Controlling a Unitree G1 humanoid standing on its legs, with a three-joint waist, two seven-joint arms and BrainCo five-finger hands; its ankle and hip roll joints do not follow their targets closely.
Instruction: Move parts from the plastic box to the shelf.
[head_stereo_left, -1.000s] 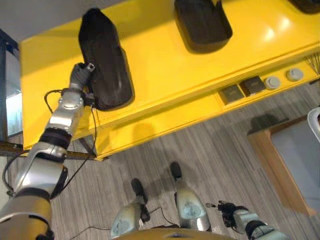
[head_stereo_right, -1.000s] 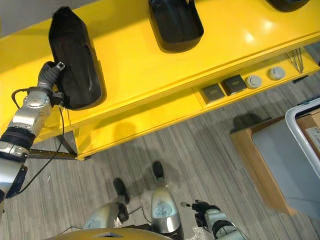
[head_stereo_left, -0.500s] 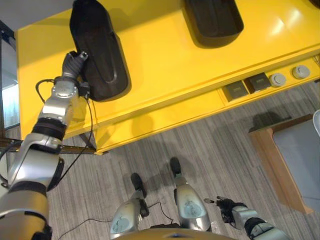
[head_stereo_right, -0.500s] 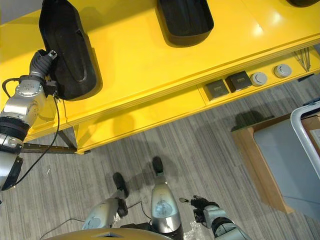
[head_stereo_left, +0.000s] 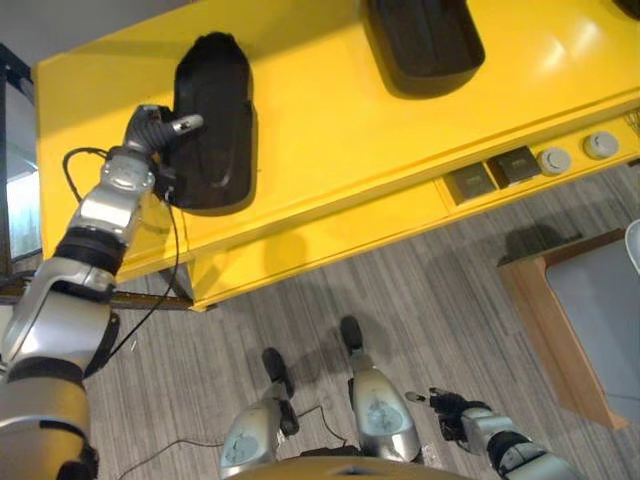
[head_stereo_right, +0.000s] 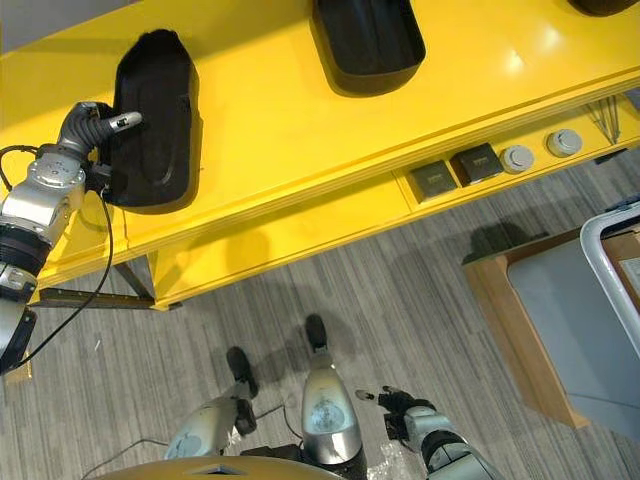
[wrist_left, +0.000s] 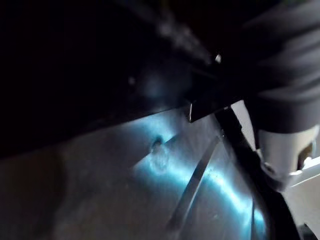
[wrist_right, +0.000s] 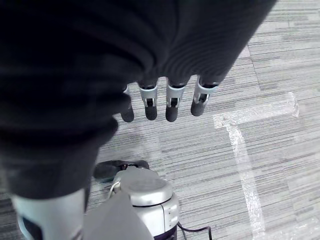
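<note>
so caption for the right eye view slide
Left hand at the edge of a black part on the yellow shelf.

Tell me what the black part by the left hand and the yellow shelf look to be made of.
Black part: probably moulded plastic, matt, with rounded edges and a dull sheen. Yellow shelf: likely painted metal or board, glossy, showing bright glare spots.

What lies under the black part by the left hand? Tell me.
The black part lies on the yellow shelf, the left hand at its edge. The shelf surface beneath it is covered.
</note>
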